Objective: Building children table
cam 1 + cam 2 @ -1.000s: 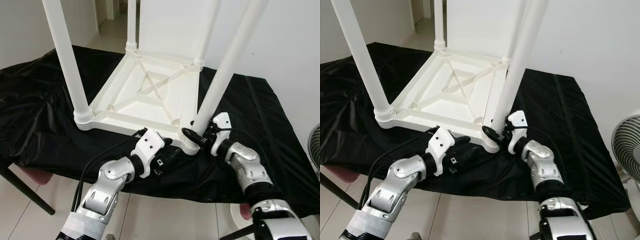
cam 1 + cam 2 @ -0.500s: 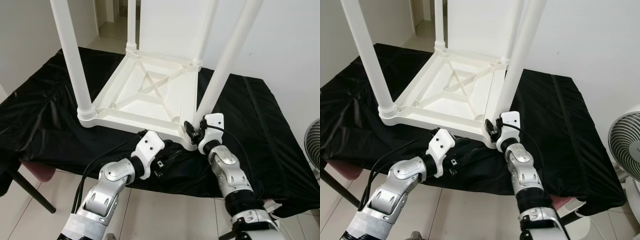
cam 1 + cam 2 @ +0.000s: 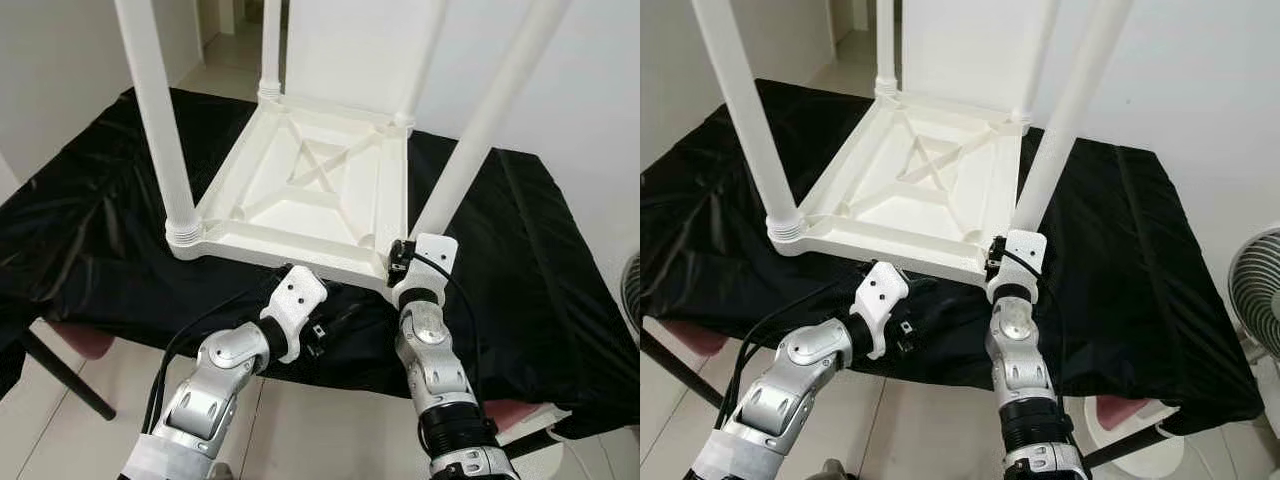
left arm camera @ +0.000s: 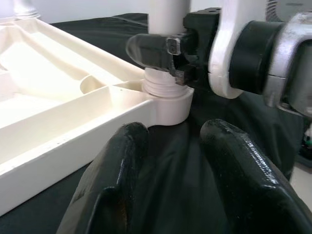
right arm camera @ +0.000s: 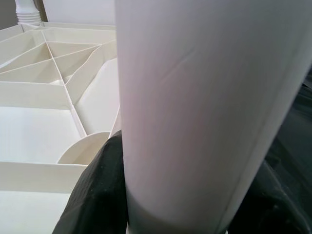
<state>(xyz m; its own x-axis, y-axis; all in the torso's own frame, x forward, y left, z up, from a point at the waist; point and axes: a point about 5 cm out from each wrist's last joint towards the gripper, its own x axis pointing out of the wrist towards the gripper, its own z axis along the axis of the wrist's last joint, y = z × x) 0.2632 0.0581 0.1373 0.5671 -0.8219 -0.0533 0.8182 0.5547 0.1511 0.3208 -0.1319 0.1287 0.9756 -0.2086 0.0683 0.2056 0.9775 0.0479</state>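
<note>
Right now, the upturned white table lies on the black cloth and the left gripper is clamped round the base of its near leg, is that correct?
Not quite: the right gripper is clamped round the near leg, as the right wrist view shows. The left gripper hovers open above the black cloth beside the white table, holding nothing. The rest is right.
</note>
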